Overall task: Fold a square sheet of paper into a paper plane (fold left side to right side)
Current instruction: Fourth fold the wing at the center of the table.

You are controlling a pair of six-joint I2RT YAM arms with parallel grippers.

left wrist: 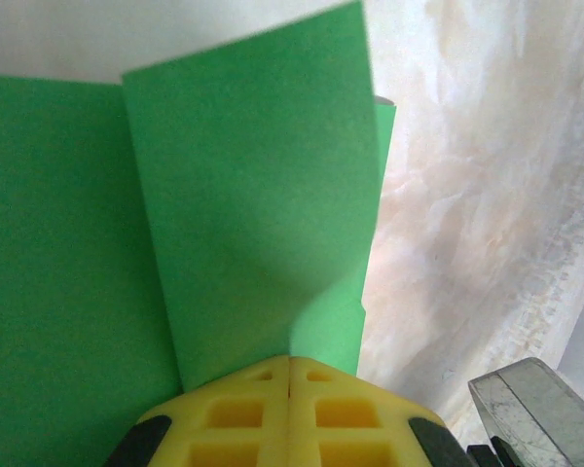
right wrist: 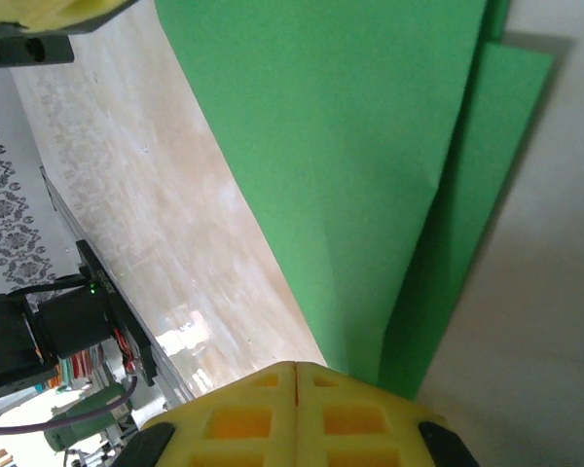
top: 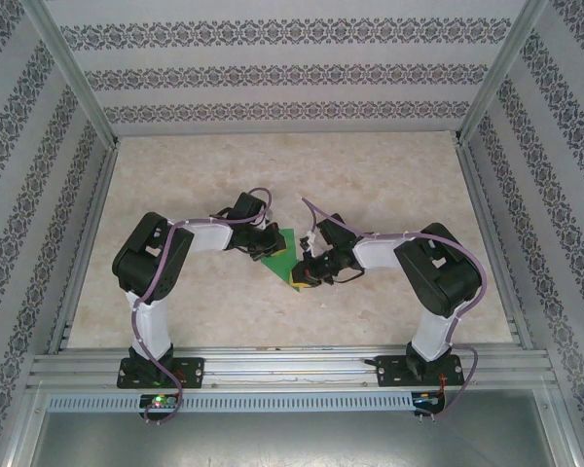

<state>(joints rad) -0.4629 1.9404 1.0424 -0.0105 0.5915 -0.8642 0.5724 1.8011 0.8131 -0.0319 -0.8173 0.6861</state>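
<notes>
Near the middle of the table (top: 389,185), a little toward its near edge, lies the green sheet of paper (top: 283,255), already partly folded into overlapping layers with straight creases. Both arms bend inward over the table's centre and meet at the sheet. The left gripper (top: 269,249) sits just left of the table's centre, at the sheet's far-left edge. The right gripper (top: 300,276) sits just right of centre and slightly closer to the table's near edge, at the sheet's lower tip. From the left wrist camera, the yellow fingers (left wrist: 243,413) are pressed tight together with only a thin seam between them. A lighter flap of the paper rises straight out from their tips, standing clear of the darker layer beside it, so this gripper is clamped on the flap. Pale marbled table surface shows to the right of the flap. From the right wrist camera, the yellow fingers (right wrist: 243,418) are likewise squeezed together. Two layers of the paper narrow to a point that meets the tips just to the right of the seam. Whether that point is pinched between the fingers or only touches them cannot be told.
</notes>
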